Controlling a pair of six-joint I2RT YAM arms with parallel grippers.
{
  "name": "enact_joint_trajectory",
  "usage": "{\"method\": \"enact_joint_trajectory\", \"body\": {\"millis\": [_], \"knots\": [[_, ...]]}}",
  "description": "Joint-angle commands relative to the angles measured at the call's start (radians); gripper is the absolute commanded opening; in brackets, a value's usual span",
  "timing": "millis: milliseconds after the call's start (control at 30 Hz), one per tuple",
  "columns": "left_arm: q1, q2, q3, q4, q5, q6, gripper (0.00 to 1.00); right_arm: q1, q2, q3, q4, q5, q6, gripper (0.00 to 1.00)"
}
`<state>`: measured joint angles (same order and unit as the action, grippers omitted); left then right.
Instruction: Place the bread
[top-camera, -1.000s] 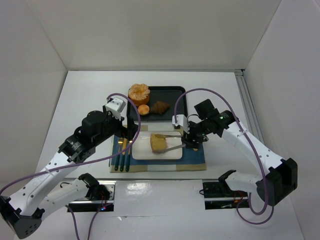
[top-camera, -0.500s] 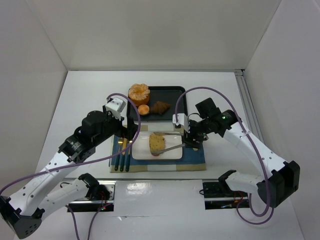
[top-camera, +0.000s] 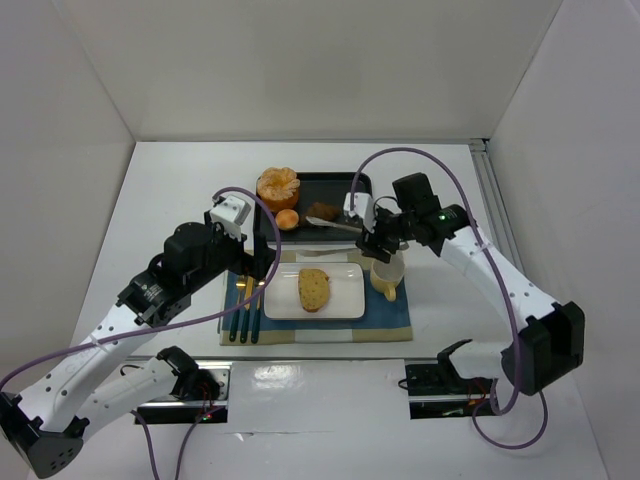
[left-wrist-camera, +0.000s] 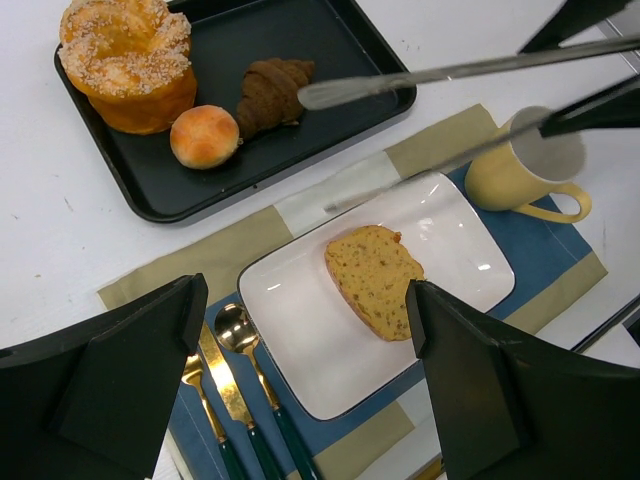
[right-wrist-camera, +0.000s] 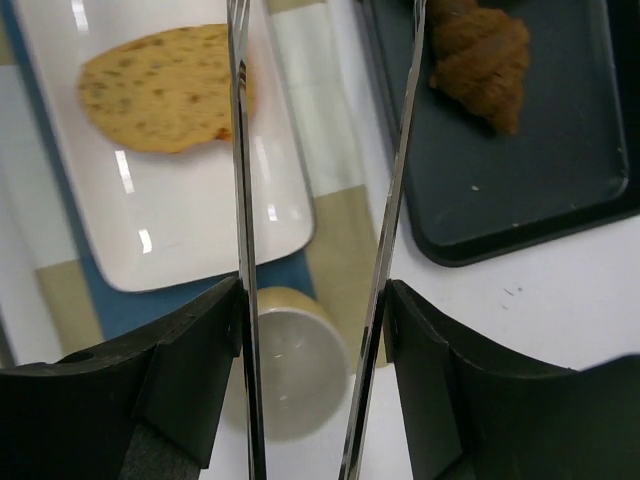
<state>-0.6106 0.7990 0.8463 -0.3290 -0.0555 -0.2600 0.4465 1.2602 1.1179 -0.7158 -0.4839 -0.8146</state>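
Note:
The bread (top-camera: 314, 289), a flat speckled slice, lies on the white rectangular plate (top-camera: 345, 300), free of any grip. It also shows in the left wrist view as the bread (left-wrist-camera: 373, 281) on the plate (left-wrist-camera: 300, 330). My right gripper (top-camera: 376, 238) is shut on metal tongs (top-camera: 335, 224), whose two arms stand apart with nothing between them, tips over the black tray (top-camera: 345, 185) near the croissant (top-camera: 322, 212). In the right wrist view the bread lies left of the tongs (right-wrist-camera: 240, 200). My left gripper (top-camera: 262, 262) hangs open above the plate's left end.
A yellow mug (top-camera: 388, 277) stands right of the plate, under my right gripper. The tray also holds a large sugared bun (top-camera: 277, 186) and a small roll (top-camera: 288, 220). Gold cutlery with green handles (top-camera: 243, 310) lies on the placemat, left of the plate.
The tongs have let go of the bread, which now lies flat on the plate. My right arm has drawn back and up toward the tray. The left arm has not moved.

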Motion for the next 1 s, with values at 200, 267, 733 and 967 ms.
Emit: {"method": "enact_joint_trajectory", "body": {"millis": [200,267,733,967], "knots": [[-0.003,-0.018,-0.003,0.039,-0.014,0.022,1.00,-0.077,0.195,0.095,0.254,0.093,0.052,0.66],[-0.003,-0.018,-0.003,0.039,-0.014,0.022,1.00,-0.086,0.225,0.108,0.265,0.103,0.061,0.66],[-0.003,-0.018,-0.003,0.039,-0.014,0.031,1.00,-0.123,0.458,0.227,0.285,0.134,0.092,0.66],[-0.003,-0.018,-0.003,0.039,-0.014,0.031,1.00,-0.132,0.504,0.272,0.211,0.114,0.083,0.45]]}}
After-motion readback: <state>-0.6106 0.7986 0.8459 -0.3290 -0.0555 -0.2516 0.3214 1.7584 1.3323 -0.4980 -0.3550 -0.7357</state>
